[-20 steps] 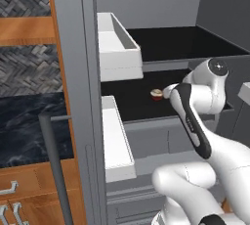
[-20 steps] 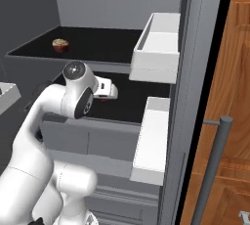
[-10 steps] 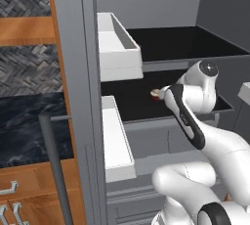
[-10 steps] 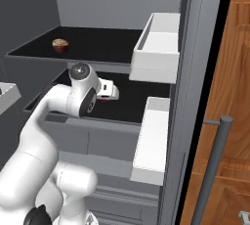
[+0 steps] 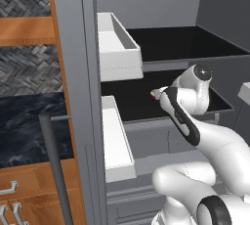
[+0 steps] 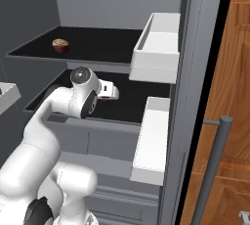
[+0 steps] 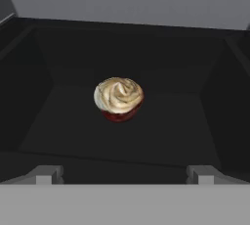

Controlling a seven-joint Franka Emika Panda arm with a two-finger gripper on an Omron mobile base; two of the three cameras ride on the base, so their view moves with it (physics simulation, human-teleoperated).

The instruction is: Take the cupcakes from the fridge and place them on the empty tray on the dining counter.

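Note:
The fridge (image 5: 73,72) stands open, and my arm reaches into its middle black shelf (image 6: 132,109). One cupcake (image 7: 118,99), cream swirl over a dark red wrapper, sits upright on that shelf straight ahead of my gripper (image 7: 124,176). The jaws are open, with a fingertip (image 7: 45,174) low on each side and nothing between them. From the left base view, this cupcake (image 5: 155,94) peeks out just past my hand. A second cupcake (image 6: 60,45) rests on the upper shelf at the front left. The tray and the dining counter are out of view.
White door bins (image 5: 117,48) (image 5: 114,136) jut out beside the shelves on the open door. Its long bar handle (image 6: 212,170) stands in front. The shelf above hangs close over my hand. A dark marbled wall counter (image 5: 24,121) with wooden cabinets lies to the left.
My hand has pushed deeper into the middle shelf toward the cupcake, which is now mostly hidden behind the arm in the left base view. The jaws stayed open.

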